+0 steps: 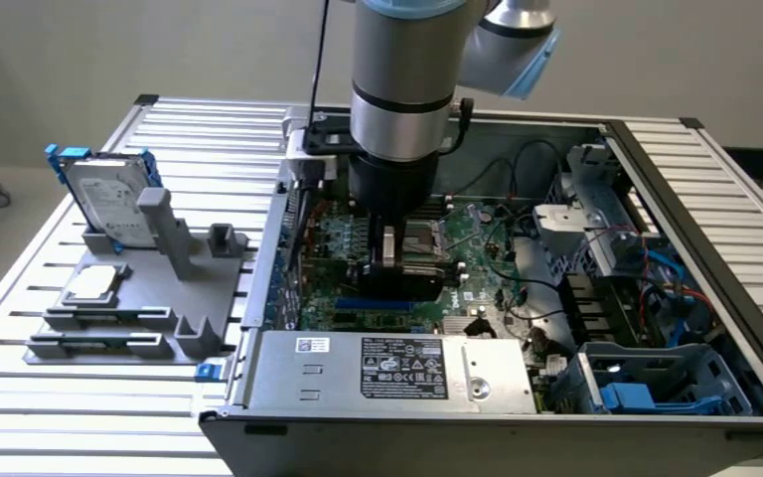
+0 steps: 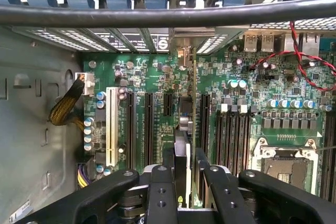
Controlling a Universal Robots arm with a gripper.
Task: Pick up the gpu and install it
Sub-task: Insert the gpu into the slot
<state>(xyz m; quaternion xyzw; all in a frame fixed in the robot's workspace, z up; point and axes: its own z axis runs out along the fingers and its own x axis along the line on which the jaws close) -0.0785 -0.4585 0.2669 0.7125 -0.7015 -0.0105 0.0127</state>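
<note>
gpu [image 2: 184,119] sits edge-on, pinched in the tool [image 2: 186,170], over the slots of the motherboard [image 2: 142,72].

Bench [image 1: 76,407]: ribbed bare aluminium, satin finish. Case [image 1: 488,442]: grey sheet metal, matt. Arm [image 1: 401,99]: smooth silver metal with a slight sheen, plus a pale blue plastic cap [image 1: 525,70]. Tool [image 2: 185,161]: black, matt, bolted. gpu [image 2: 184,124], seen edge-on: thin green board, dark shroud. Motherboard [image 2: 157,72]: glossy green laminate with black plastic slots. Fixture [image 1: 183,288]: matt grey plastic. Hard drive [image 1: 106,199]: bright metal, blue plastic rails.
</note>
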